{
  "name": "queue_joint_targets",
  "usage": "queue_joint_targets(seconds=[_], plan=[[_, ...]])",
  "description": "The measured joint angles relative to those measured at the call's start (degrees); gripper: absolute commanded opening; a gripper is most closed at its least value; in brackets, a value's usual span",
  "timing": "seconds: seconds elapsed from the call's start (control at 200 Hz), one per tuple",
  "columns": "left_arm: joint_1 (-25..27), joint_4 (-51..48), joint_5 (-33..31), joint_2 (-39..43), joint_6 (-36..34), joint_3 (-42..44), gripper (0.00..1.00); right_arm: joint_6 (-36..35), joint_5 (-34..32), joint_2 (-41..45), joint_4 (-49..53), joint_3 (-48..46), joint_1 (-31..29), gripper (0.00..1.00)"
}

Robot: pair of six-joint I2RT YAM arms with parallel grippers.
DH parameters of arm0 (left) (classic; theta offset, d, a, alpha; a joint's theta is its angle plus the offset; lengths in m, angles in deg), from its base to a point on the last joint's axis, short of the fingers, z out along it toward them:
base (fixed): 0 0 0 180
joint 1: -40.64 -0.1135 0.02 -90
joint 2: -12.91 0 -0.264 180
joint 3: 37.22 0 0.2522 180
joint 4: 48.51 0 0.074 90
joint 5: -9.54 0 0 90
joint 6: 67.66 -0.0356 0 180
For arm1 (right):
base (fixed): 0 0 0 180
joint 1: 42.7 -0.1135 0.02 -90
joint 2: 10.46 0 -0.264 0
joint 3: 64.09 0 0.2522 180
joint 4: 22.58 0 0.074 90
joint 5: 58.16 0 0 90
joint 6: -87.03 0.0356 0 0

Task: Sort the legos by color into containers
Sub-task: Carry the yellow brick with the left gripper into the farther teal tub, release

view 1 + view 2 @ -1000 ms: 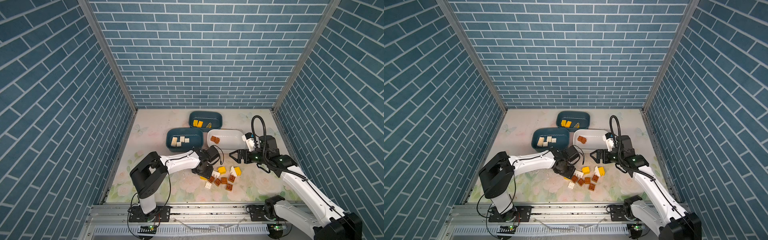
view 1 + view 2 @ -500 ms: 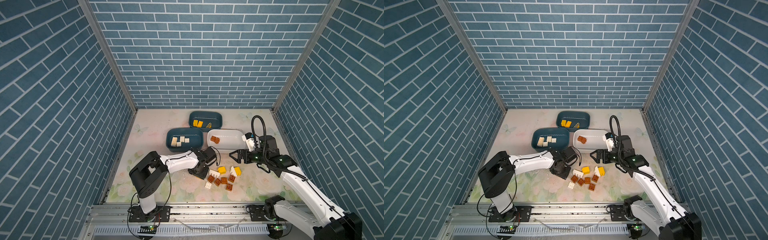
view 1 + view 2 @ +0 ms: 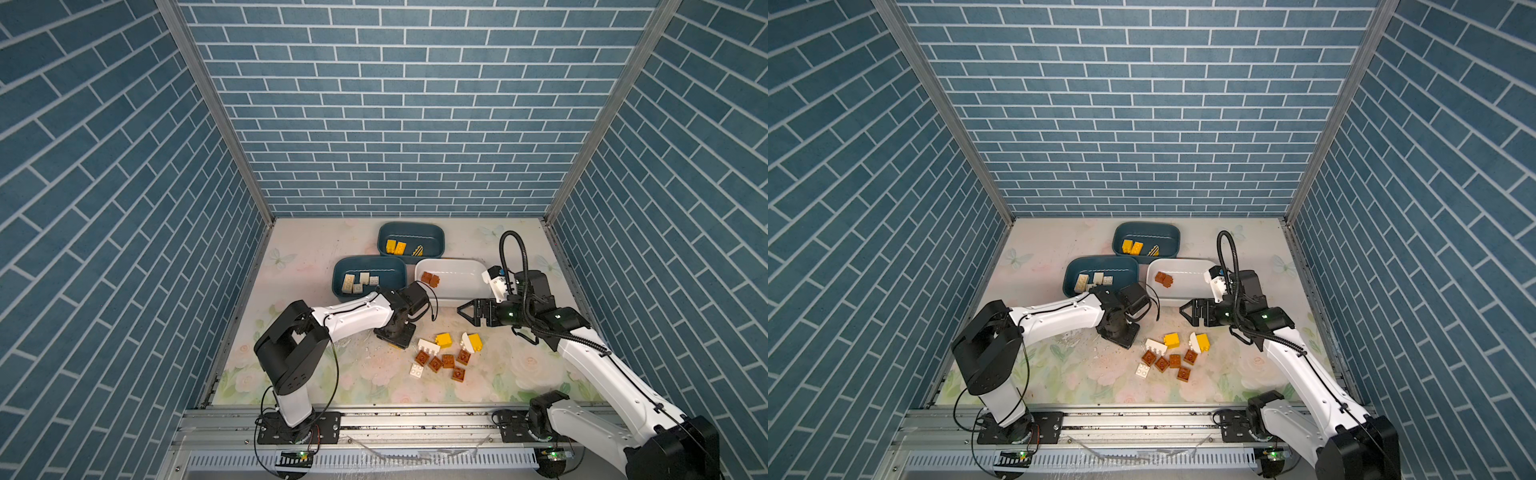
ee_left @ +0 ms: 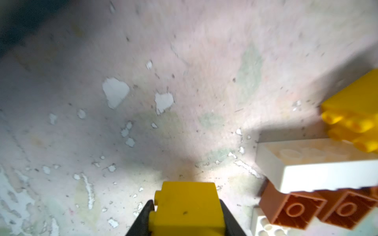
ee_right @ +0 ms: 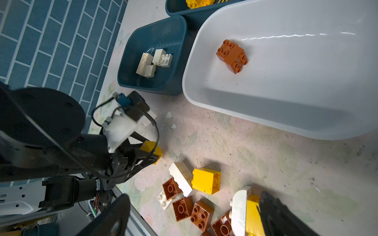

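Left pincer point(image 4: 186, 208): jaws closed against both sides of one yellow brick point(image 4: 189, 194), low at the tabletop point(image 3: 307, 253); whether lifted or resting, cannot tell. Right pincer point(image 3: 464, 311): spread wide, empty, at 1 o'clock of the loose bricks point(image 3: 448, 360). Loose bricks: brown, white, yellow, mid-tabletop; held brick at their 10 o'clock. Near teal tub point(image 3: 390, 274), 11 o'clock: cream bricks. White tub point(image 3: 461, 278), 12 o'clock: brown. Far teal tub point(image 3: 432, 241), beyond: yellow.

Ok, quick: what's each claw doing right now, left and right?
Left claw: closed on a yellow brick.
Right claw: open, holding nothing.
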Motion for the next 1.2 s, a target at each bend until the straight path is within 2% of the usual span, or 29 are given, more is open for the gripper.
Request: queue_joint_targets(seconds=[0.31, 0.55, 1.015, 1.2], plan=[[-5.38, -4.46, 0.24, -0.33, -6.54, -14.21, 0.36, -0.02, -0.02, -2.03, -0.61, 1.99, 0.0, 0.98], [-10.4, -5.05, -0.13, -7.91, -9.4, -28.89, 0.36, -0.02, -0.09, -2.58, -1.03, 2.54, 0.0, 0.98], [-18.71, 4.44, 0.68, -25.38, -7.58, -48.59, 0.35, -0.04, -0.76, -2.56, -1.4, 2.78, 0.0, 0.98], [-19.93, 10.34, 1.05, -30.56, -5.55, -52.11, 0.35, -0.13, -1.07, -2.56, -1.4, 2.78, 0.0, 0.98]])
